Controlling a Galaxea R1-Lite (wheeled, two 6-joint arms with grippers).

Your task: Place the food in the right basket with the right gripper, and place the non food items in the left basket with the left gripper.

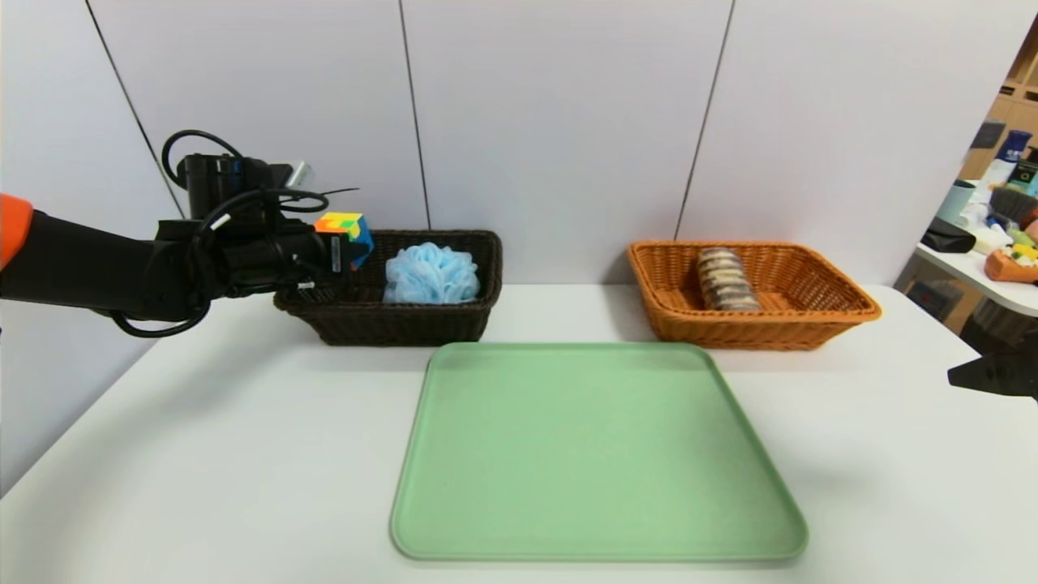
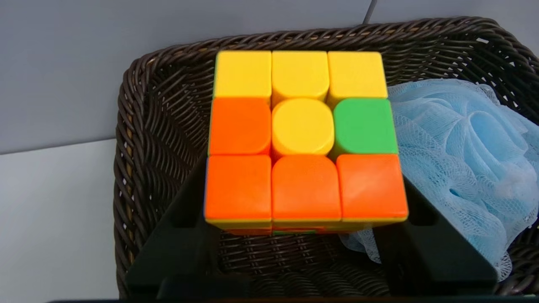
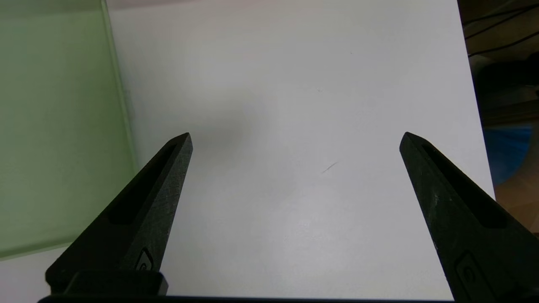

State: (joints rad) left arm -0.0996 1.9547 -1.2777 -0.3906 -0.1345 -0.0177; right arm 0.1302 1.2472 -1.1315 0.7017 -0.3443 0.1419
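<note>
The puzzle cube [image 1: 345,234] [image 2: 303,139] hangs above the left end of the dark brown left basket [image 1: 405,328] [image 2: 143,126], and my left gripper [image 1: 340,247] [image 2: 304,185] is opening around it, one black finger on each side. The light-blue bath puff [image 1: 431,274] [image 2: 463,143] lies inside that basket, beside the cube. In the orange-tan right basket [image 1: 811,324] the striped bread roll [image 1: 726,278] lies crosswise. My right gripper [image 3: 294,139] hovers open over bare table at the right edge, nothing between its fingers.
A large green tray [image 1: 596,454] [image 3: 50,126] lies at the middle front of the white table [image 1: 203,454], in front of both baskets. A grey panel wall stands close behind the baskets. A cluttered side table [image 1: 997,259] is at the far right.
</note>
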